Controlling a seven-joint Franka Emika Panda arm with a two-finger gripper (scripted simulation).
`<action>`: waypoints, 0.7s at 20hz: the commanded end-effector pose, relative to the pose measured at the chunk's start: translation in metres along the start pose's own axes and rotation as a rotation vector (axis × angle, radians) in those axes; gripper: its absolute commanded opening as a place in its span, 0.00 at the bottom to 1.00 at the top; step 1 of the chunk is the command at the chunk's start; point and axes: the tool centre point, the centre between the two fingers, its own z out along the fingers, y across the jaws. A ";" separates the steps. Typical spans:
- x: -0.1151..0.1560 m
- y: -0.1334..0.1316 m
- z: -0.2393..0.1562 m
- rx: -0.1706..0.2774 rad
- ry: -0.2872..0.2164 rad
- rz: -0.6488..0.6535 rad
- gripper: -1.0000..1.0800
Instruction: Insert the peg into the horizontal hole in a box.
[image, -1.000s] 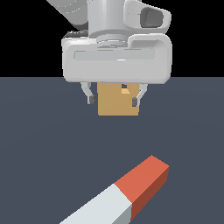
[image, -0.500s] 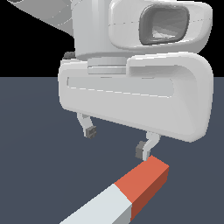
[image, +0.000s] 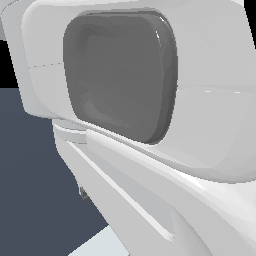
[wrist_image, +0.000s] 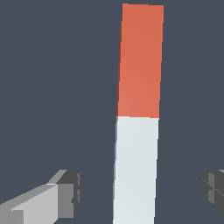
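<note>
The peg (wrist_image: 136, 131) lies flat on the dark floor, one half red-orange, the other pale grey-white. My gripper (wrist_image: 142, 191) is open above it, and the grey-white half lies between the two dark fingertips (wrist_image: 70, 192) without touching either. In the exterior view the white hand housing (image: 150, 125) fills nearly the whole picture. Only a sliver of the pale peg (image: 100, 245) and one dark fingertip (image: 83, 193) show below it. The box and its hole are hidden behind the hand there and are out of the wrist view.
Dark grey floor (wrist_image: 52, 87) surrounds the peg on both sides in the wrist view. Nothing else shows near the peg.
The hand has come down and toward the exterior camera, over the peg. It now covers the box, seen a second ago, and the peg's red half. The fingers stay apart.
</note>
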 end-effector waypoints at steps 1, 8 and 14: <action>-0.006 0.002 0.003 -0.001 0.001 0.033 0.96; -0.008 0.002 0.006 0.000 0.001 0.041 0.96; -0.009 0.001 0.028 0.000 0.001 0.042 0.96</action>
